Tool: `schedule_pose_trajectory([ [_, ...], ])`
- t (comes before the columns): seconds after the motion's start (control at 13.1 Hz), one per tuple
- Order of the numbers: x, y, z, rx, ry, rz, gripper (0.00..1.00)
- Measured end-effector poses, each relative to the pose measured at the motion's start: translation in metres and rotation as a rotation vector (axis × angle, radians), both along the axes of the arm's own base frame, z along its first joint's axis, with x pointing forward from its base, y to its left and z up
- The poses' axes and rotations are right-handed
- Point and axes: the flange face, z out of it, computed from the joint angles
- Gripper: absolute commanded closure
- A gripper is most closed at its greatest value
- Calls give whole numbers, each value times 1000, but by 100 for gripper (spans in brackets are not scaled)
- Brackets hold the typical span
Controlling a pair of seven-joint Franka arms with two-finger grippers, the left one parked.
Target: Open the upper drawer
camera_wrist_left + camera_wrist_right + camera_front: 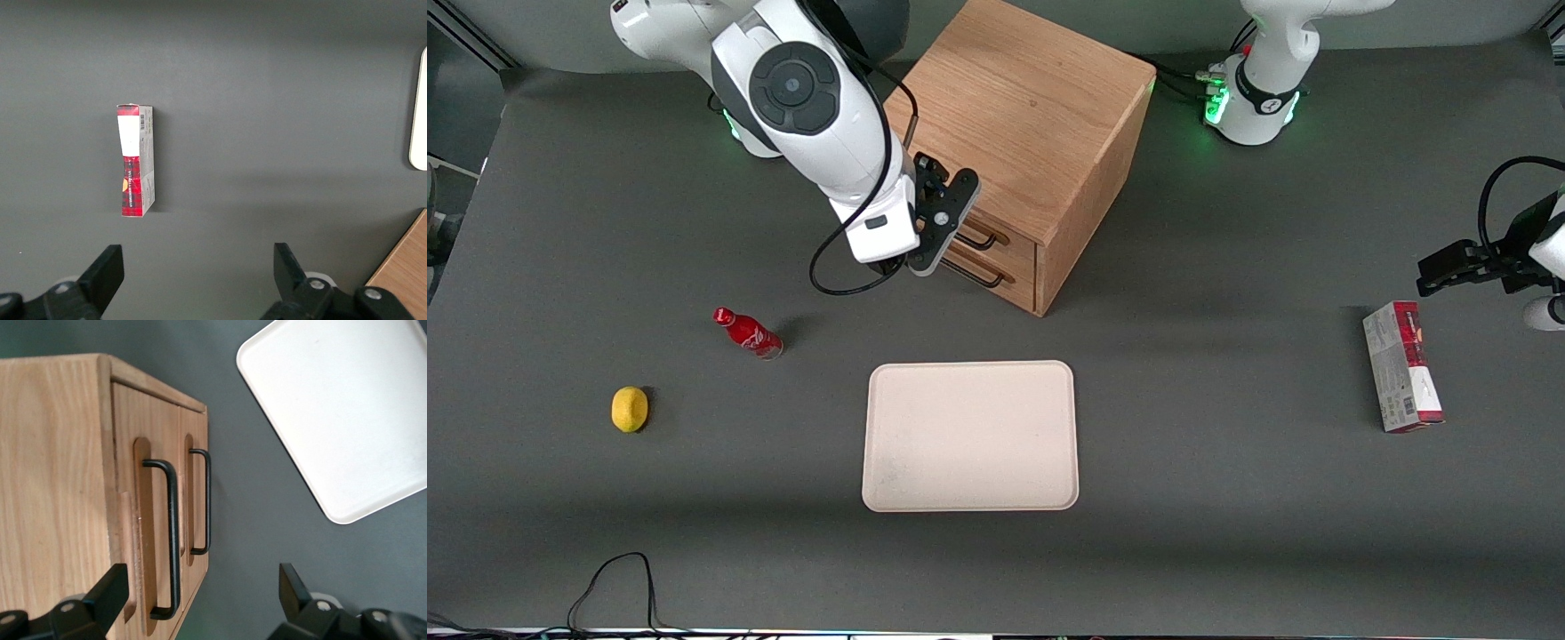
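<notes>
Gripper [951, 213] released, black fingers [107, 593] spread wide, hovering in front of oak cabinet [1040, 116], lined up to straddle handle. Upper drawer [143, 533] shut, flush; smooth light wood grain, long thin black wire handle [170, 540] over oval recess. Matching lower drawer [193, 500] beneath. Cream rounded tray [969, 436] nearer camera than cabinet.

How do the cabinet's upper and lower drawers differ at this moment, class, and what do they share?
1. The upper drawer sits directly under the cabinet's top; the lower drawer sits below it, nearest the table.
2. The open pincer hovers in front of the upper drawer's handle; the lower drawer's handle has nothing near it.
Shared: both are shut, with oak fronts and long black wire handles.
</notes>
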Motion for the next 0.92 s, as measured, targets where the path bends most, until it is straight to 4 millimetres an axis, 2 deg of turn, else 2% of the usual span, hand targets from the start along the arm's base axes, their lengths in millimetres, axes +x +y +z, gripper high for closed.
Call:
schedule_pose_trajectory([
  [0.31,-7,4,-23,-18,23,12,0],
  [0.54,-11,0,-50,-11,8,12,0],
  [0.92,-17,-7,-74,-19,13,14,0],
])
